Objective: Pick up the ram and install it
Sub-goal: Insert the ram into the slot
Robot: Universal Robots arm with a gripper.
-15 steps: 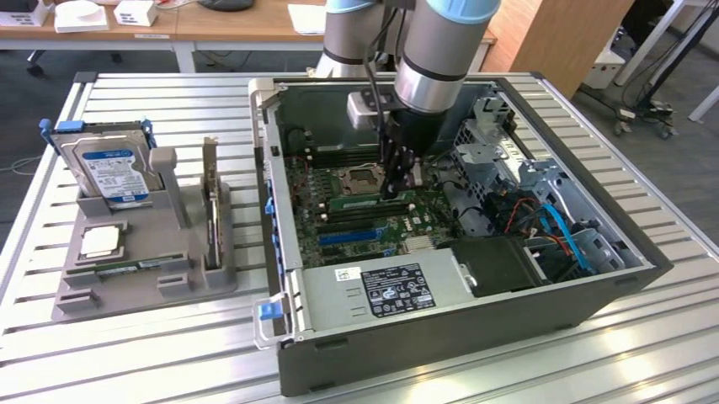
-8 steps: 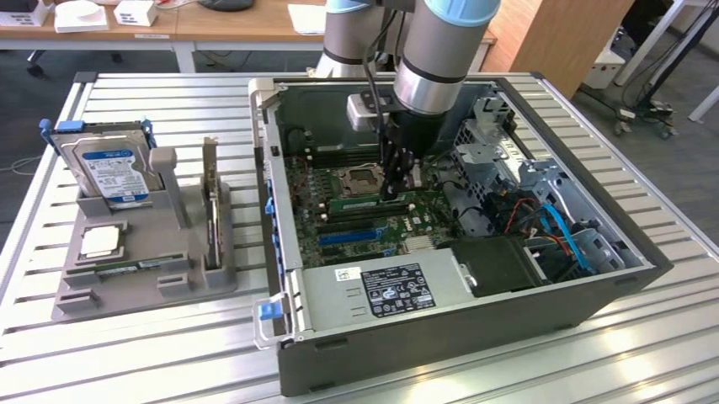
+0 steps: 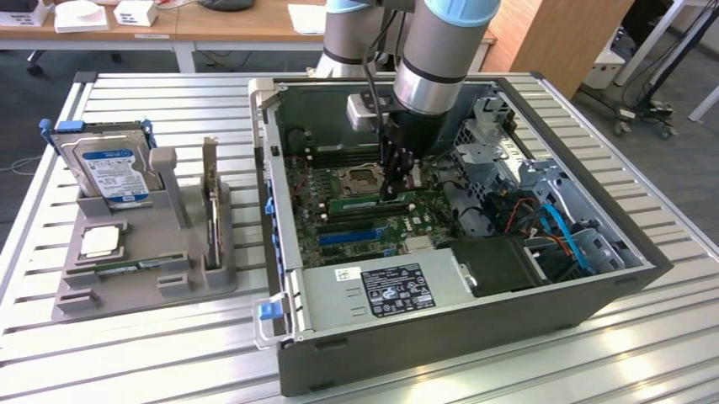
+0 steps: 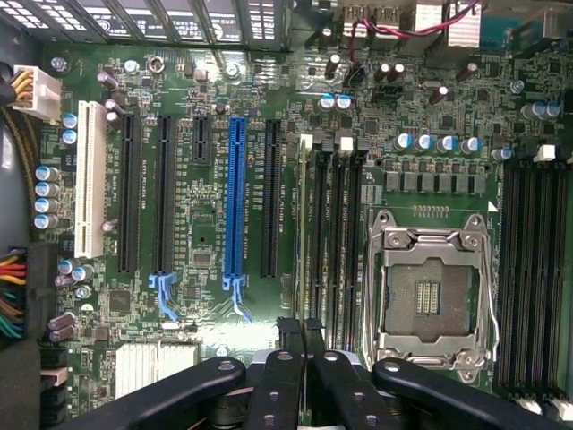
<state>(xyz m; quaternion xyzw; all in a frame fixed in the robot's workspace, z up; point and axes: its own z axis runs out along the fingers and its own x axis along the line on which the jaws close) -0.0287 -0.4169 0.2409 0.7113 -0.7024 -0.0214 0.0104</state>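
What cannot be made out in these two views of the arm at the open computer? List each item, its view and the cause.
Wrist view: thin pale strip at the shut tool, edge-on; gripped or seated, cannot tell.
Exterior view: the tool's tips, dark against the motherboard.
Exterior view: green stick in the grey holder, too small to read its label.
Exterior view: hard drive, lower end hidden by the holder.

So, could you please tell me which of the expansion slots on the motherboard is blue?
The blue slot between a short black slot and a long black slot; the rest are black, bar the white slot.
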